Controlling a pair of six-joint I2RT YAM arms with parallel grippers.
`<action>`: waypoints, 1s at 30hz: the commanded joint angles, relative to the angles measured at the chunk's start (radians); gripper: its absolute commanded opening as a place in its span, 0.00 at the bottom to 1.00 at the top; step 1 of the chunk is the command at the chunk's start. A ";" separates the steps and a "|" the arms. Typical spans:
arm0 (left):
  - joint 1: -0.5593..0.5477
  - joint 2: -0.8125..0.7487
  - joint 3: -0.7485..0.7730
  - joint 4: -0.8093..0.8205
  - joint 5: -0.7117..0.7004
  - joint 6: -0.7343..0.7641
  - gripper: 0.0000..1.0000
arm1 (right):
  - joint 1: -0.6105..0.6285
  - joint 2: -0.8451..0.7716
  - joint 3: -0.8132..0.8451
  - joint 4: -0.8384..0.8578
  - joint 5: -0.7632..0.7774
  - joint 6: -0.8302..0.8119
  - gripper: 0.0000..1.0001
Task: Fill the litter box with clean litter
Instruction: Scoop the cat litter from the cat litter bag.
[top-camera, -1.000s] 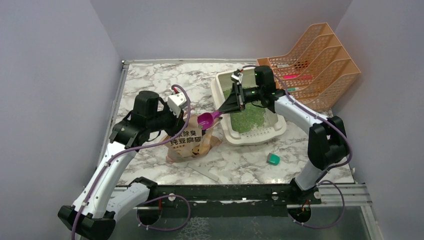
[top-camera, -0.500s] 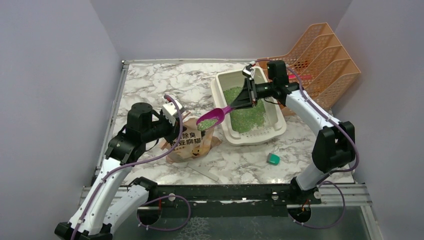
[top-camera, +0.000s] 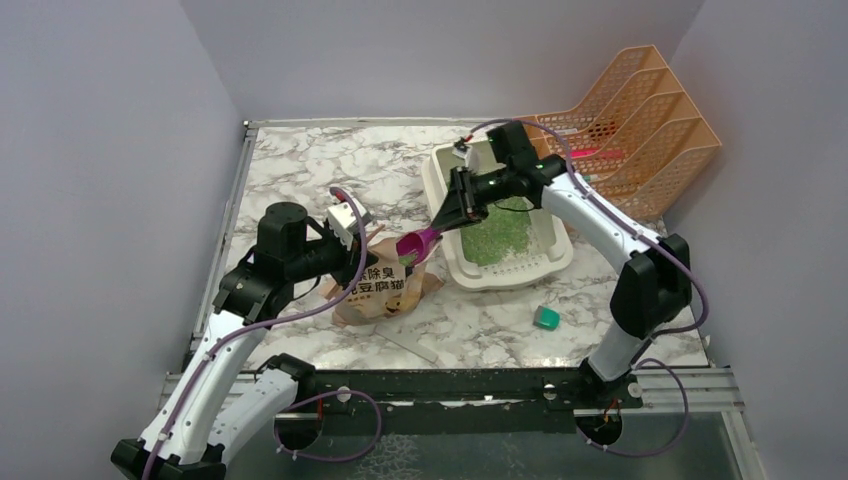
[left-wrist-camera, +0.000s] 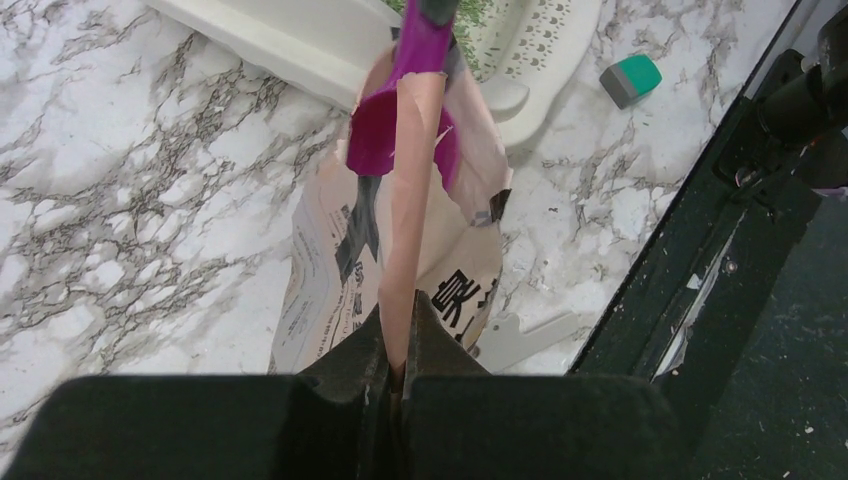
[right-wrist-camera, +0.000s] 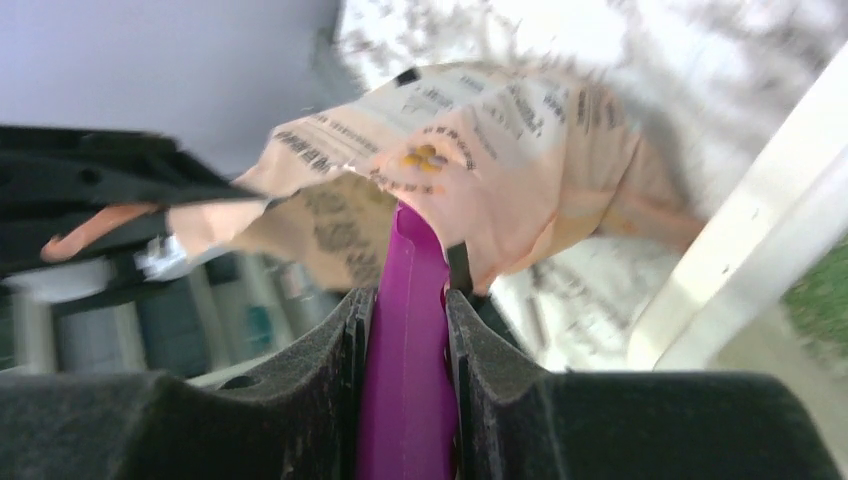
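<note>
Left end effector (left-wrist-camera: 393, 335) pinches paper bag (left-wrist-camera: 400, 200) rim, lower-centre frame. Right end effector (right-wrist-camera: 405, 300) clamped on magenta scoop (right-wrist-camera: 405, 400) handle, bowl inside bag mouth. Litter box (top-camera: 505, 278) centre-right on bench (top-camera: 300, 170), just beside bag; green litter (top-camera: 495, 235) covers much of its floor. Orange rack (top-camera: 640, 130) upper right.

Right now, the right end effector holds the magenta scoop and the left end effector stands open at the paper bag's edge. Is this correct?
The left end effector is shut on the edge of the paper bag, not open; the left wrist view shows it. The right end effector holds the magenta scoop.
</note>
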 joint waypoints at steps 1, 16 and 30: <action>0.000 0.012 0.052 0.069 0.053 -0.022 0.00 | 0.149 0.091 0.233 -0.289 0.478 -0.207 0.01; 0.000 0.018 0.046 0.062 -0.008 -0.065 0.00 | 0.328 0.217 0.254 -0.218 0.349 -0.197 0.01; 0.000 0.045 0.040 0.063 -0.011 -0.056 0.00 | 0.138 0.059 -0.096 0.576 -0.206 0.291 0.01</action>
